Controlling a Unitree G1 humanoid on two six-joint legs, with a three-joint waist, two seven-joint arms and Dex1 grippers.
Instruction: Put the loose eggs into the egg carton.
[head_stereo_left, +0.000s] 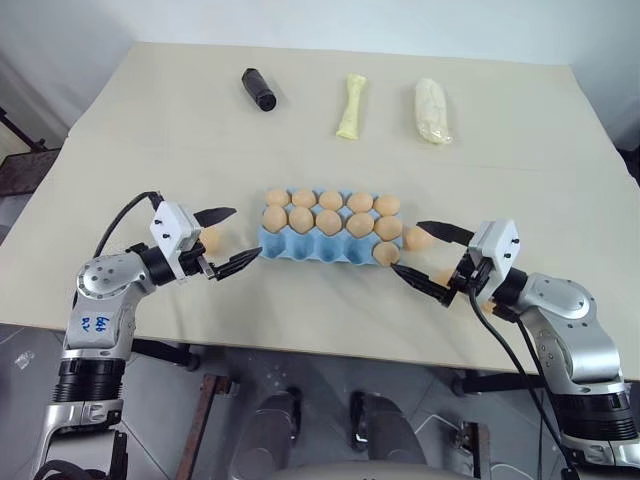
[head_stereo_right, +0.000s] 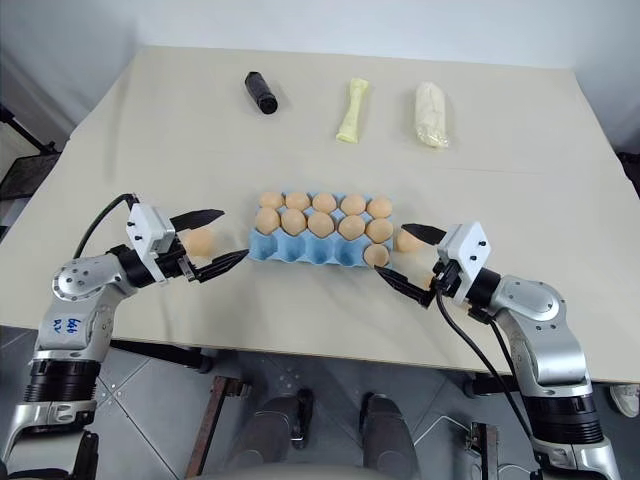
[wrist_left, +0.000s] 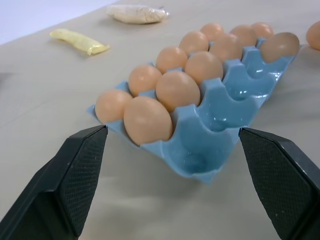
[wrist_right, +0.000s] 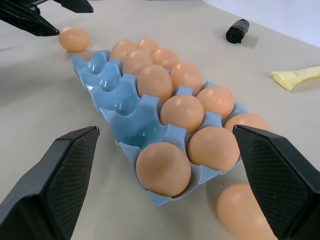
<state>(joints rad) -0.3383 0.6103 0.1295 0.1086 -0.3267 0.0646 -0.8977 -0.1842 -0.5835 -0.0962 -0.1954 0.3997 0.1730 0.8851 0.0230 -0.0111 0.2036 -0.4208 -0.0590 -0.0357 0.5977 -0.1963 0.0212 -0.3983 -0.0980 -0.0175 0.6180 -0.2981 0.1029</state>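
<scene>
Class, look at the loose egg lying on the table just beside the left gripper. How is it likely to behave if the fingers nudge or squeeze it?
The loose egg is smooth and oval, lying on the flat table, so a nudge would probably send it rolling in a curve. Its glossy shell may slip between the left gripper's narrow fingers. It is likely brittle under a hard squeeze.

My table (head_stereo_left: 150, 120) was beige. On it lay the egg carton (head_stereo_left: 300, 248), several loose eggs (head_stereo_left: 418, 238) (head_stereo_right: 201, 241), a black cylinder (head_stereo_left: 258, 89), and two wrapped rolls (head_stereo_left: 351, 107) (head_stereo_left: 432, 111).
</scene>
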